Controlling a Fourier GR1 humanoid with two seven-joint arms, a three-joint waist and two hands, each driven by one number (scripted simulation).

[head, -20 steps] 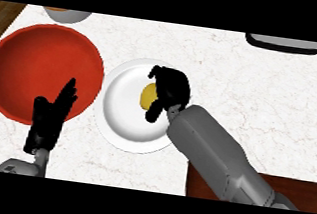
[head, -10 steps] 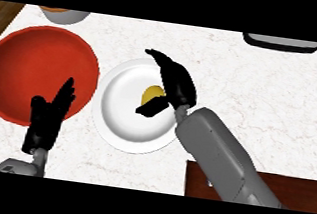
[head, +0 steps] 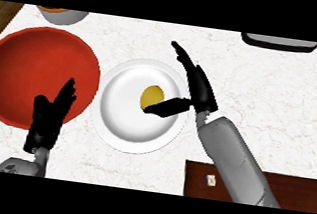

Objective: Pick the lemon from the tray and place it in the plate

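Lemon (head: pixel 152 96) sat in white plate (head: pixel 125 130). R hand (head: pixel 198 86) was released, fingers straight, thumb by lemon. L hand (head: pixel 50 115) rested open over red bowl (head: pixel 25 71).

The lemon (head: pixel 152 96) is a small yellow oval lying in the middle of the plate (head: pixel 126 125), a white round dish at the counter's centre. The bowl (head: pixel 24 76), red and round, lies just beside the plate, near the counter's left edge.
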